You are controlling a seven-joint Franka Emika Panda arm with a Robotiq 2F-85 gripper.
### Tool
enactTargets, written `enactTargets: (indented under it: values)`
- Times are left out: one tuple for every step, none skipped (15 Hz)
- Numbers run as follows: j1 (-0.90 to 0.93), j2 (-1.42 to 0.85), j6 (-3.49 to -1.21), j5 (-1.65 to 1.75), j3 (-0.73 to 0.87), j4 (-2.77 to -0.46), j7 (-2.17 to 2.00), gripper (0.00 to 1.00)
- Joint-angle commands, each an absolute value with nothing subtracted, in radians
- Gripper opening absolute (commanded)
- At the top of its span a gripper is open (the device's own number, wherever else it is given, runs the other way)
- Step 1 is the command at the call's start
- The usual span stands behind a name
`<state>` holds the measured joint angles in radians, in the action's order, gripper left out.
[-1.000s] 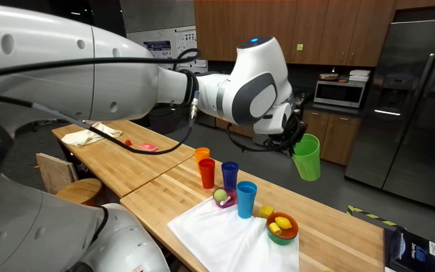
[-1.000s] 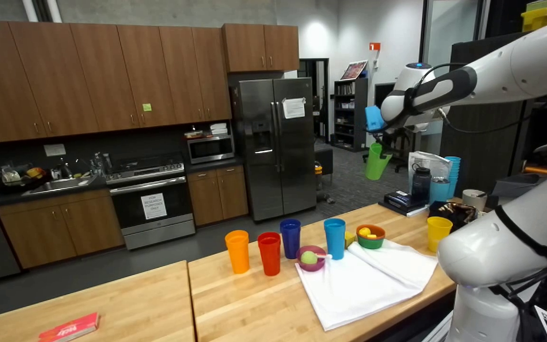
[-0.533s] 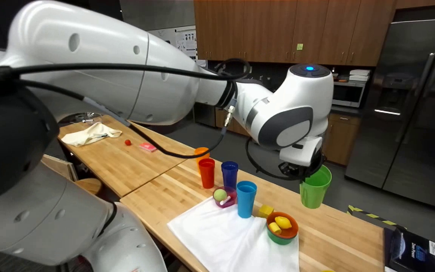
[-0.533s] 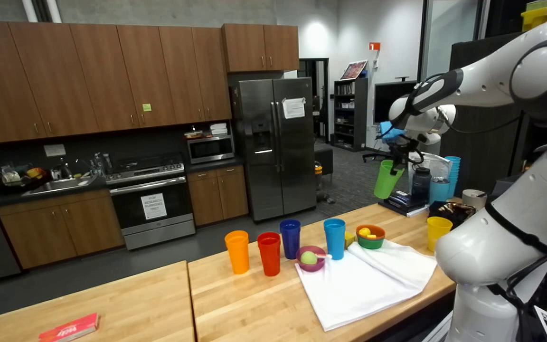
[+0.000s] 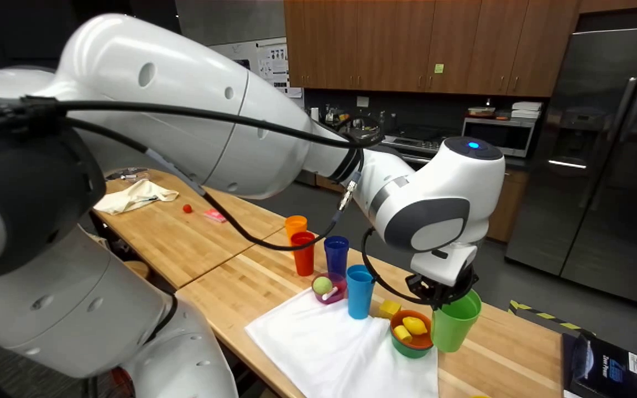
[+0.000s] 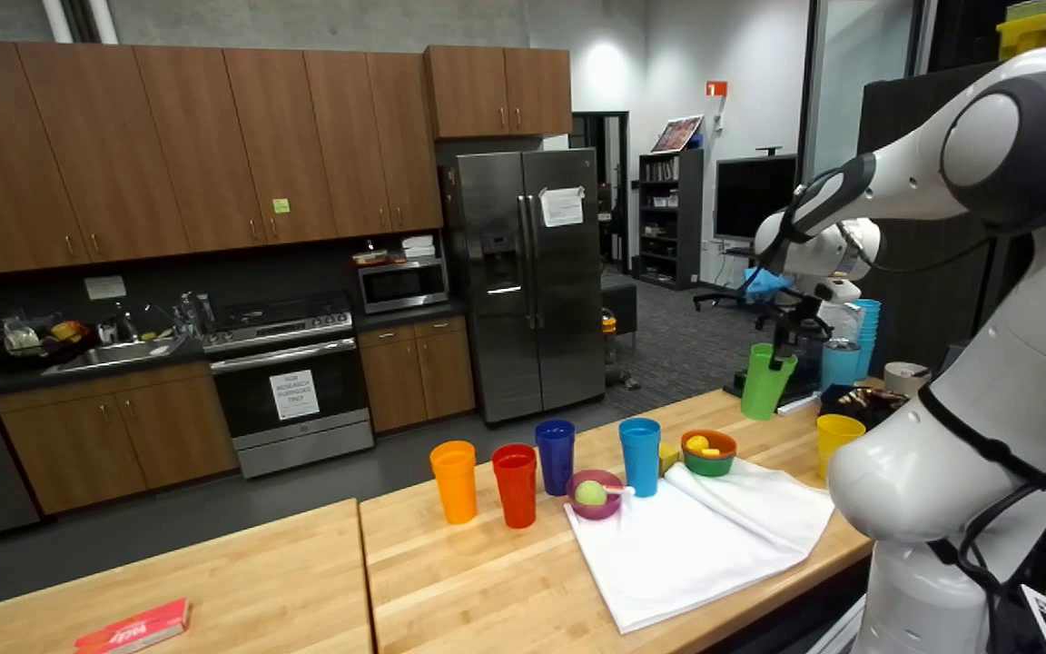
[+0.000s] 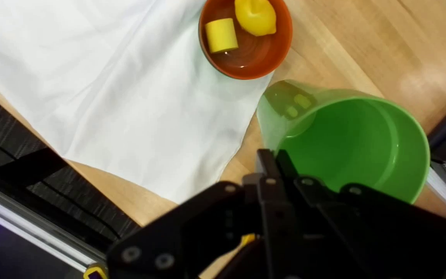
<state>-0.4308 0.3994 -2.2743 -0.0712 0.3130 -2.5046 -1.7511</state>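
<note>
Green cup [image 5: 454,328] lowered, mouth up, long axis slightly tilted

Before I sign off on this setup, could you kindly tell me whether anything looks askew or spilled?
The green cup leans in the claw, which pinches its wall, unlike the upright red cup. The white cloth is creased near the orange bowl instead of lying flat. I see no spill.
</note>
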Motion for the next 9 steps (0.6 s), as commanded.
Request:
enactTargets:
  values:
    - [-0.473, 0.411, -2.306, -0.066, 0.298, -2.577, -1.76, 0.01]
    - [-0.484, 0.412, -2.323, -0.055, 0.296, -2.599, -1.765, 0.01]
    - [-0.495, 0.412, -2.345, -0.047, 0.297, -2.619, -1.761, 0.01]
    - [-0.503, 0.412, -2.376, -0.041, 0.298, -2.638, -1.752, 0.01]
    - [-0.512, 0.409, -2.405, -0.03, 0.296, -2.653, -1.745, 0.01]
    - [-0.523, 0.399, -2.431, -0.007, 0.29, -2.661, -1.744, 0.01]
    - [-0.527, 0.393, -2.456, 0.005, 0.289, -2.669, -1.738, 0.01]
    - [-0.528, 0.381, -2.479, 0.015, 0.292, -2.672, -1.722, 0.01]
    - [-0.526, 0.371, -2.498, 0.018, 0.296, -2.673, -1.705, 0.01]
